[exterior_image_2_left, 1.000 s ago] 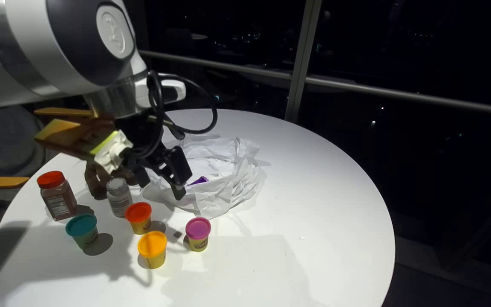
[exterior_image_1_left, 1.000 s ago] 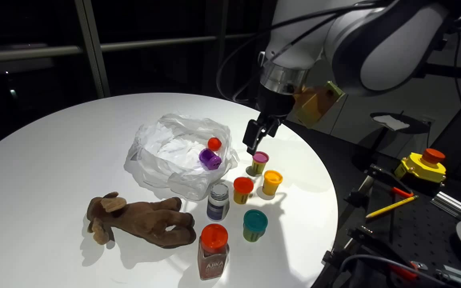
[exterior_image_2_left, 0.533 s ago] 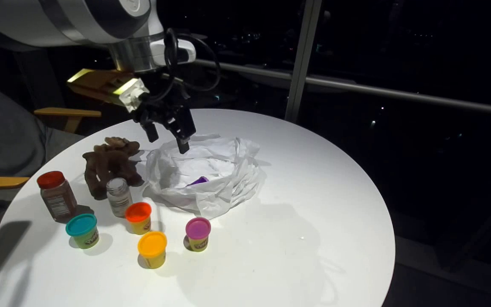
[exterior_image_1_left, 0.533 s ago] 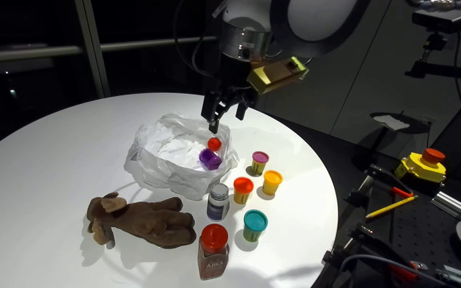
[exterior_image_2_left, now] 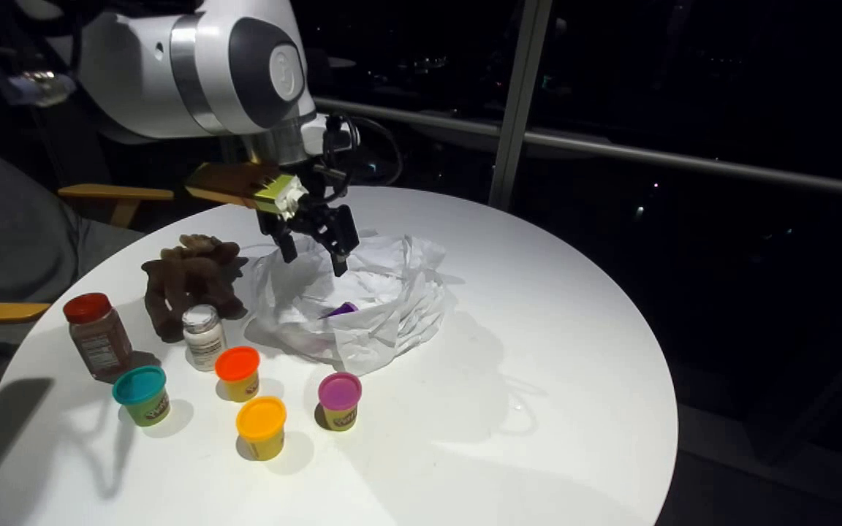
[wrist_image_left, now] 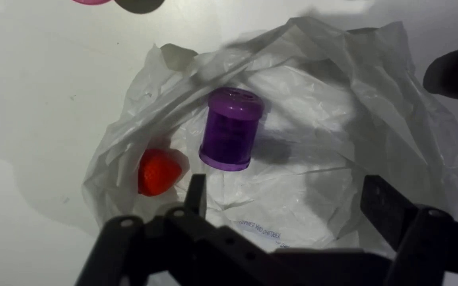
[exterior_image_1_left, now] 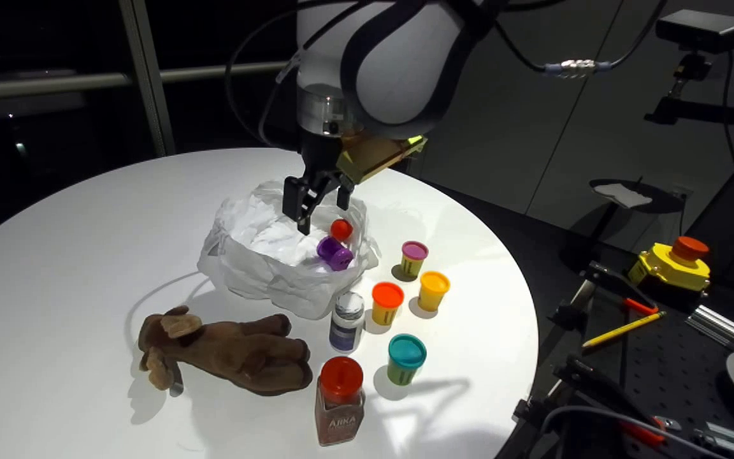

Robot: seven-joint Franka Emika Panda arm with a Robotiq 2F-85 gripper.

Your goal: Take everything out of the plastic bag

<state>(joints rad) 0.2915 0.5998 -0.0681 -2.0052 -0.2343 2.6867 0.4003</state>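
To my eye most of the job was done: a brown toy (exterior_image_1_left: 233, 354), two jars (exterior_image_1_left: 339, 411) and four tubs (exterior_image_1_left: 431, 293) sat out on the table (exterior_image_1_left: 74, 255). A purple sharpener (wrist_image_left: 231, 129) and a red thing (wrist_image_left: 157, 172) were left inside the plastic bag (exterior_image_1_left: 278, 290). The gripper (wrist_image_left: 284, 184) hung over it, fingers apart, holding nothing. What was left lay near the bag's crumpled side, with more room towards its middle.

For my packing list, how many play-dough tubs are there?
4, by lid colour: teal tub near the jar, red tub beside the bottle, yellow tub beside red, pink tub near the bag. More may be hidden.
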